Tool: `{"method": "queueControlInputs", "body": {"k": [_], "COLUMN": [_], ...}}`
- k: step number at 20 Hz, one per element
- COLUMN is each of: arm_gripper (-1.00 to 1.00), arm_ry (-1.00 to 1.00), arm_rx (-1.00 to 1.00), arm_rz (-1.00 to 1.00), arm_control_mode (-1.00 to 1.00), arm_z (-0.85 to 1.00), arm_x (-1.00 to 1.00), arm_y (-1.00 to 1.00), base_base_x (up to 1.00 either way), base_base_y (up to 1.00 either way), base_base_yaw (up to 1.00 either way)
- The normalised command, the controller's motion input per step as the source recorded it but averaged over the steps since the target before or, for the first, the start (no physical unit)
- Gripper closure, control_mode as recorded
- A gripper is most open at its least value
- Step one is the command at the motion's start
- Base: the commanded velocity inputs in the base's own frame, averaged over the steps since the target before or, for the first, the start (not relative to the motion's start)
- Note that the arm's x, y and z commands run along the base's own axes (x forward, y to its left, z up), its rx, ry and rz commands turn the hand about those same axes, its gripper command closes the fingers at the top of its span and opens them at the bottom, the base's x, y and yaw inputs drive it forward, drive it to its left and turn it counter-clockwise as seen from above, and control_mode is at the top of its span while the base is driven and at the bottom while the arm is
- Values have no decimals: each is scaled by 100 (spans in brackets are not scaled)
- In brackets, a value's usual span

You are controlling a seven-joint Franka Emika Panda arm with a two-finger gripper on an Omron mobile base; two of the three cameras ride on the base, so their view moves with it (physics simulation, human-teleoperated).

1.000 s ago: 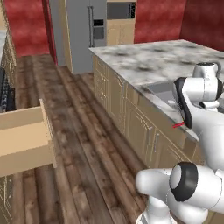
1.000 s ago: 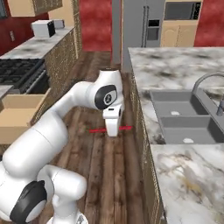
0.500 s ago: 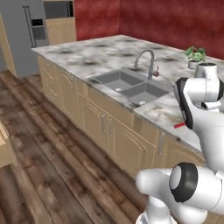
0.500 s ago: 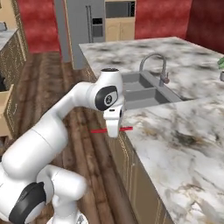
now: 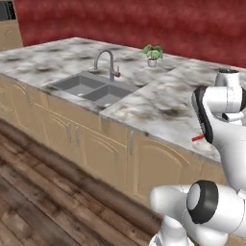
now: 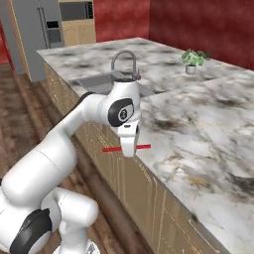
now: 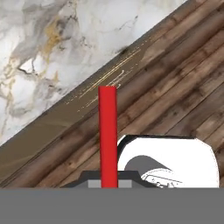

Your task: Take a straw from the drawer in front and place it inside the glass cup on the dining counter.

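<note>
So the tool [image 6: 130, 150] is clamped shut on the straw [image 6: 126, 148], which sits crosswise in it, level, with a red end poking out on each side. In the right base view that's just left of the middle of the frame, hanging right beside the front edge of the marble bench [image 6: 198, 144], over the tan cabinet fronts [image 6: 144, 198] and the wood floor [image 6: 25, 124]. In the left base view you only catch a short red bit of the straw [image 5: 197, 138] at the right of the frame, peeking out from behind the arm, against the bench [image 5: 158, 103] near its edge. The hand view looks down along the straw [image 7: 107, 135]: it runs straight up from the bottom middle as a fat red bar, with the marble bench [image 7: 57, 52] in the upper left, its tan edge cutting diagonally across, and the floor planks [image 7: 175, 87] on the right. Further back on the bench there's a double sink [image 5: 93, 89] with a curved faucet [image 5: 106, 61], left of centre in the left base view, and a little white pot with a green plant [image 5: 152, 54] near the top middle. In the right base view the sink [image 6: 99, 83] sits behind the arm, the plant [image 6: 191, 60] is upper right, and a steel fridge [image 6: 37, 34] stands in the upper left.
</note>
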Motion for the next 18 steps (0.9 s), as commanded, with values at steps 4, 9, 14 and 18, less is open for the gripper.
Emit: {"method": "queueControlInputs", "body": {"k": [4,9,14,18], "arm_gripper": [100,100,100,100], "arm_ry": [0,0,0,0], "arm_rx": [0,0,0,0], "arm_rz": [0,0,0,0], "arm_control_mode": [100,100,100,100], "arm_z": [0,0,0,0], "arm_x": [0,0,0,0], "arm_y": [0,0,0,0], "base_base_x": [-68,-81,-79,-50], "base_base_y": [-2,-8,-10,-13], "base_base_yaw": [-44,-43,-43,-39]}}
